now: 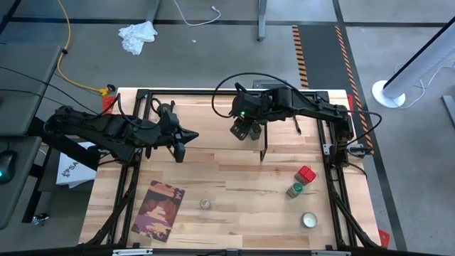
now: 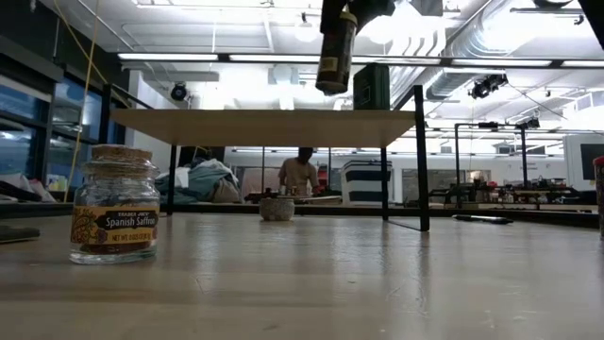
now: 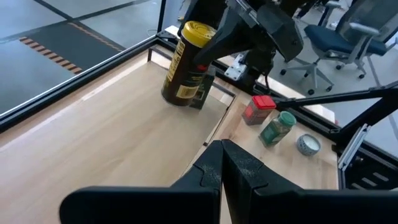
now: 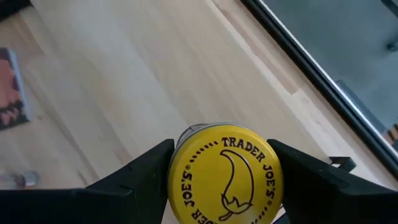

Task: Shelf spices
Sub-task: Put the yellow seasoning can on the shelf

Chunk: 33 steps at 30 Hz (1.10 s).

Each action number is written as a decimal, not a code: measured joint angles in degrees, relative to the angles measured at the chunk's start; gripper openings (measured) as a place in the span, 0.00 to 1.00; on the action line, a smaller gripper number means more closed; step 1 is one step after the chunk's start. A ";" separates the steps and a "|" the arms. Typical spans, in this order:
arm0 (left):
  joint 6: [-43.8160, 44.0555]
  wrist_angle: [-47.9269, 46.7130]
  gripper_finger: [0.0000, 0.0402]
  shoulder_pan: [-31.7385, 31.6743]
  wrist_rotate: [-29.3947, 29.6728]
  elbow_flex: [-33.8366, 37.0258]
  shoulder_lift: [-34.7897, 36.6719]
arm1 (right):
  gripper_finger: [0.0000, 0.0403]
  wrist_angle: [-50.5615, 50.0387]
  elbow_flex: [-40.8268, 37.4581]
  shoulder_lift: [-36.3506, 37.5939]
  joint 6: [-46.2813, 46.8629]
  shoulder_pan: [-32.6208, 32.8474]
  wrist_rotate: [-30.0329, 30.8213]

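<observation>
Above the shelf (image 1: 213, 128), the right gripper (image 1: 243, 129) pointed down, clamping the yellow-lidded jar (image 3: 185, 64); its wrist view alone showed the lid's logo. The left gripper (image 1: 186, 135) was closed.

High view: straight down over the whole worktop (image 1: 234, 178). Low view: level at the worktop's surface, facing the room. Wrist views: close, forward-looking. All four share the yellow-lidded jar (image 4: 225, 174) (right wrist nearest).

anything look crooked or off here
The yellow-lidded jar hangs tilted in the right pincer above the shelf, not upright. Behind it on the shelf stands a black tin. Nothing looks spilled.
</observation>
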<state>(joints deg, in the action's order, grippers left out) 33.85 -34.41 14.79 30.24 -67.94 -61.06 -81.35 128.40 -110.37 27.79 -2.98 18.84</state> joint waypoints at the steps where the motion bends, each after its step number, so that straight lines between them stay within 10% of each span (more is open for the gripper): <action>1: 0.02 -0.39 0.00 0.00 0.02 0.00 0.00 | 0.61 -0.37 0.00 -0.16 -0.63 -0.01 0.06; 33: 1.57 -1.65 0.00 -0.02 -0.04 0.02 0.02 | 0.62 1.45 0.00 -6.53 -7.74 -0.16 -1.45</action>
<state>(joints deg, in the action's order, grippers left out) 35.42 -36.06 14.76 30.20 -67.92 -61.04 -79.90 128.40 -116.90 20.05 -3.14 17.39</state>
